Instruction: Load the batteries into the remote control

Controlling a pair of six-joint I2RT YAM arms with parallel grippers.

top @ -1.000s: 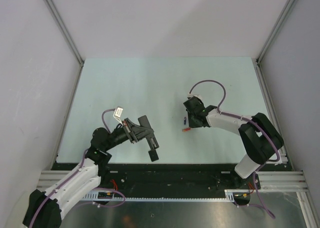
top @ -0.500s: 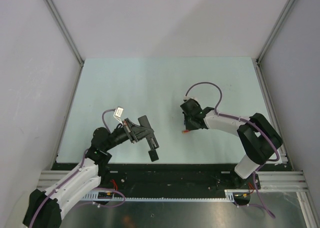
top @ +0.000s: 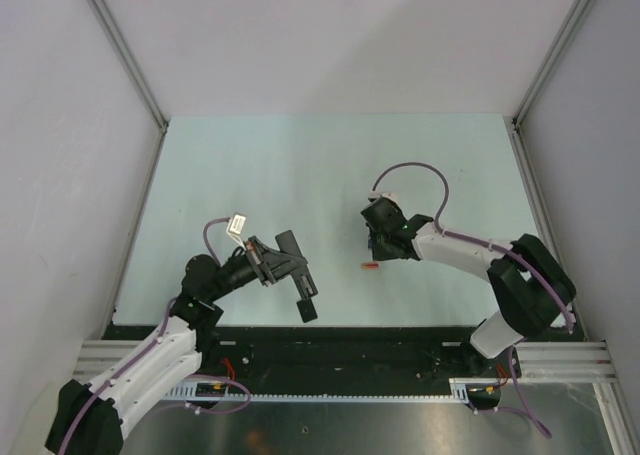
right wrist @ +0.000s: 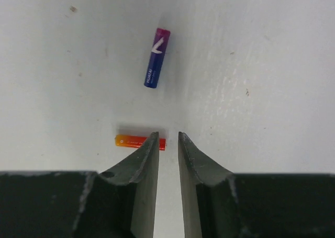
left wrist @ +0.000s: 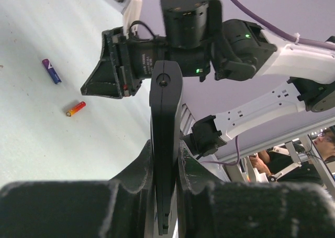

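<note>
Remote control (left wrist: 165, 144) is clenched in the left pincer (left wrist: 166, 167), off the tabletop (right wrist: 261, 65). The red-orange battery (right wrist: 137, 141) lies just at 9 o'clock of the right pincer (right wrist: 168, 144), whose narrowly parted jaws hold nothing; the blue-purple battery (right wrist: 156, 58) lies at 12. The jaws should be widened and centred across the red-orange battery before being closed.

- blue-purple battery (right wrist: 157, 57), the farther of the two: a bold white mark shaped like a 7, then a line of small white lettering too fine to read
- red-orange battery (right wrist: 137, 142): no legible print
</note>
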